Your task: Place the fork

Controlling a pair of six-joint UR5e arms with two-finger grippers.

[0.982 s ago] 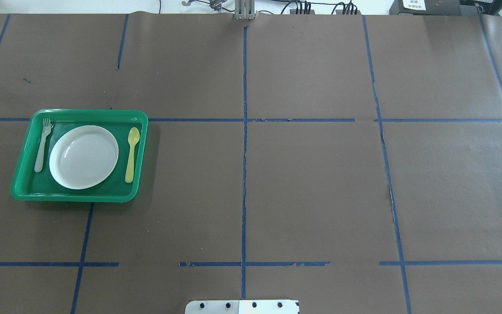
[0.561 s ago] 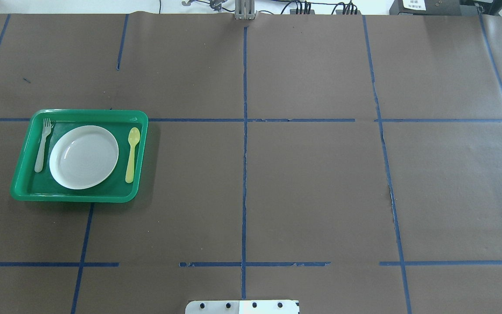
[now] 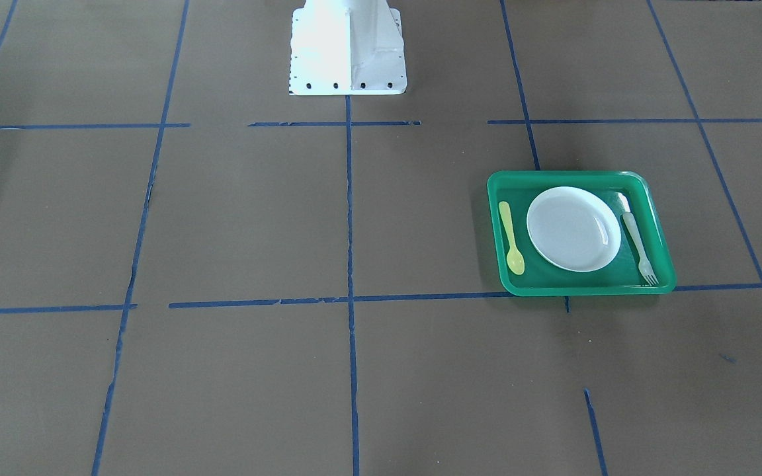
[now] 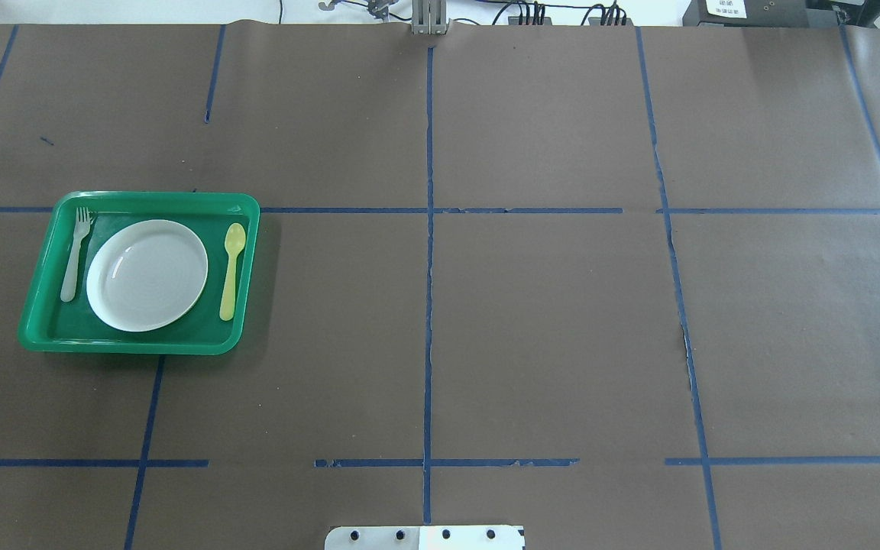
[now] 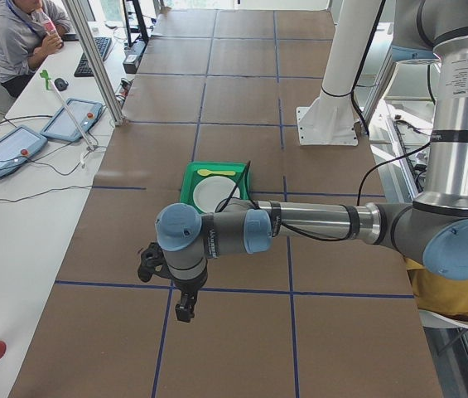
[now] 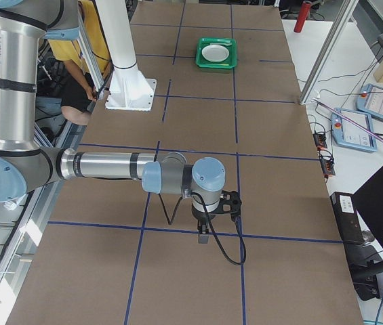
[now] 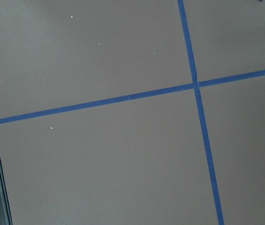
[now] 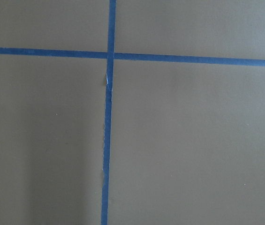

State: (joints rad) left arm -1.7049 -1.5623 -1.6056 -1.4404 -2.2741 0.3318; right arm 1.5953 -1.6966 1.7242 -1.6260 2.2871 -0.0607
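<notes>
Your left gripper point(image 5: 183, 315) and right gripper point(image 6: 203, 238) hang over the taped brown table point(image 4: 547, 321), well apart from the green tray point(image 4: 157, 197).
They show only from the sides, so I cannot tell whether they are open or closed. In the tray, the fork point(image 4: 75, 256) lies left of the white plate point(image 4: 147, 275), the yellow spoon point(image 4: 231, 271) right. Nothing there has moved since a second ago.

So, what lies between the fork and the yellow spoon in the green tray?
The white plate lies between the fork and the yellow spoon, clearest in the overhead view.
</notes>
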